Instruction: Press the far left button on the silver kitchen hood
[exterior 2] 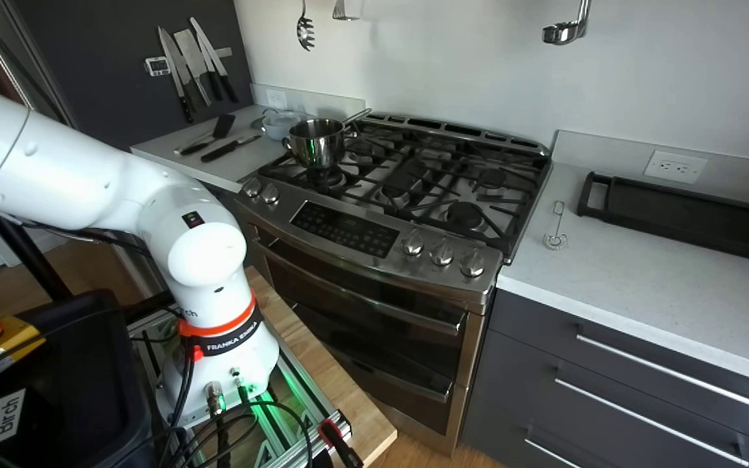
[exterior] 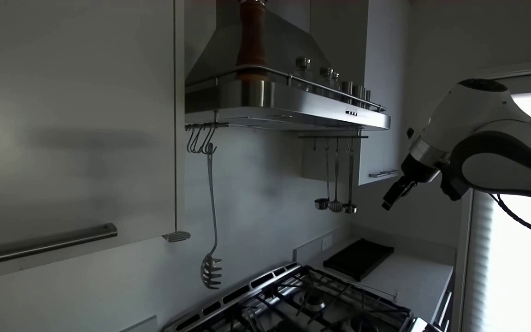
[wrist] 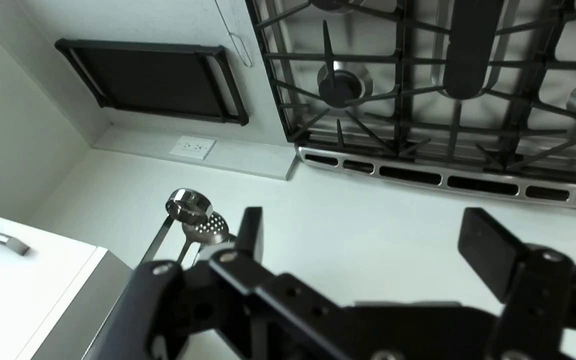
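The silver kitchen hood (exterior: 304, 102) hangs above the stove in an exterior view. A row of small dark buttons (exterior: 351, 113) sits on its front rim band, towards the end nearer the arm. My gripper (exterior: 392, 198) is apart from the hood, beyond that end and lower than the rim, and points downward. In the wrist view my gripper (wrist: 368, 235) shows its two fingers wide apart, with nothing between them and the white wall behind. The hood and its buttons are out of the wrist view.
Hanging utensils (exterior: 336, 205) and a white wall cabinet (exterior: 385, 92) are near the gripper. A wooden mill (exterior: 250, 37) and several jars stand on the hood's railed ledge. Below are the gas stove (exterior 2: 407, 175), a steel pot (exterior 2: 316, 144) and a black griddle (exterior 2: 693, 214).
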Available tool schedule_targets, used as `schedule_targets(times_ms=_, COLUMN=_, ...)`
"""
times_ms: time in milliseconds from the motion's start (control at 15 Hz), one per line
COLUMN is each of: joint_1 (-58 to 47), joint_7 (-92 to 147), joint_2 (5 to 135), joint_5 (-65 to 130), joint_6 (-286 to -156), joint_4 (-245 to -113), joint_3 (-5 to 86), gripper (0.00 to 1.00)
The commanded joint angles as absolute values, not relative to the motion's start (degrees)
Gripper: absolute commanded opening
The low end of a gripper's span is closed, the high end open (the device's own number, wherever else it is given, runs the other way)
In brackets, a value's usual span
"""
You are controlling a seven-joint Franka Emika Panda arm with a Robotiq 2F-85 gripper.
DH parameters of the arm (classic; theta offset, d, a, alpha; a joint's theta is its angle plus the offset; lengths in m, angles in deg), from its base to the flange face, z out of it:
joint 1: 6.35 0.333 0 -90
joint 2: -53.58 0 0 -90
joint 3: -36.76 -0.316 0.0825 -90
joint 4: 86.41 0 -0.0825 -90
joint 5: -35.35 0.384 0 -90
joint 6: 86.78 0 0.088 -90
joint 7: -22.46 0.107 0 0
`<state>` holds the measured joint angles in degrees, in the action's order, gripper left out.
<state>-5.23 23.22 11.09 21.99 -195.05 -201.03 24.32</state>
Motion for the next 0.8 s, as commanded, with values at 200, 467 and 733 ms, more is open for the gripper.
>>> schedule_targets(times_ms=200, joint_1=-4.8, joint_7=23.0, joint_2=13.8, joint_5=19.3, joint_6=-199.8, joint_4=-192.0, joint_3=23.9, gripper=1.0)
schedule_targets(times_ms=467, joint_1=-4.8, joint_7=23.3, joint_2=15.8, joint_5=19.2, joint_6=-202.9, joint_4=-186.7, joint_3=22.0, gripper=1.0)
schedule_targets(times_ms=733, joint_1=-5.1, joint_7=23.7, joint_2=18.5, joint_5=18.9, joint_6=-204.7, joint_4=-181.7, joint_3=19.7, gripper=0.96)
